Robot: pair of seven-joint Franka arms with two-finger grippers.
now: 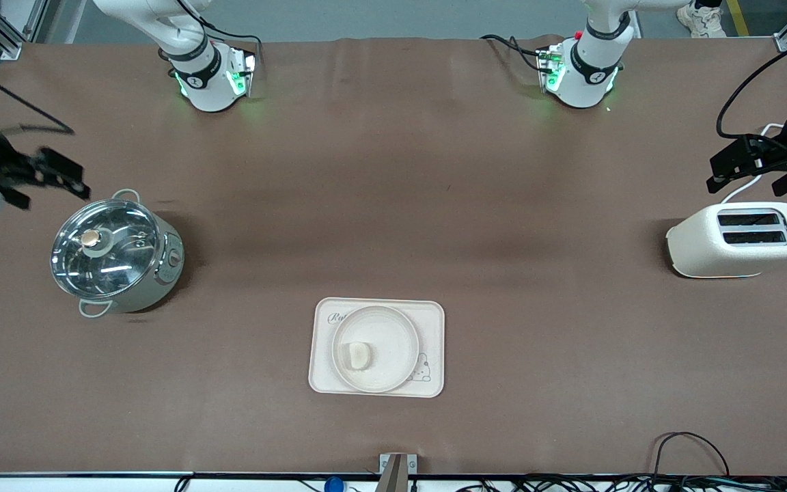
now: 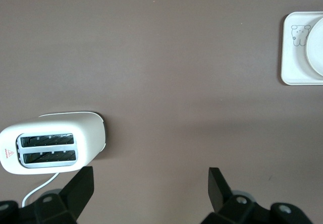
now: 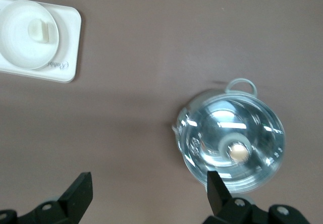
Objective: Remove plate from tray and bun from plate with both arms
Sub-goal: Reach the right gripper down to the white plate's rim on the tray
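The round cream plate [image 1: 393, 338] lies on the rectangular tray [image 1: 433, 316], near the front camera at mid-table. The small pale bun [image 1: 359, 355] rests on the plate. In the right wrist view the bun [image 3: 40, 31] shows on the plate [image 3: 20, 45]. Only a sliver of the plate [image 2: 318, 50] shows in the left wrist view. My left gripper [image 1: 742, 167] hangs open and empty over the table beside the toaster [image 1: 742, 239]; its own view shows it [image 2: 151, 188] with the jaws wide apart. My right gripper [image 1: 52, 181] hangs open and empty beside the pot [image 1: 117, 253], its jaws [image 3: 149, 193] spread.
A steel pot [image 3: 232, 143] with a glass lid stands toward the right arm's end. A white toaster [image 2: 50, 146] with a white cord stands toward the left arm's end. Cables run along the table edge nearest the front camera. The tray [image 2: 295, 70] has a puppy drawing.
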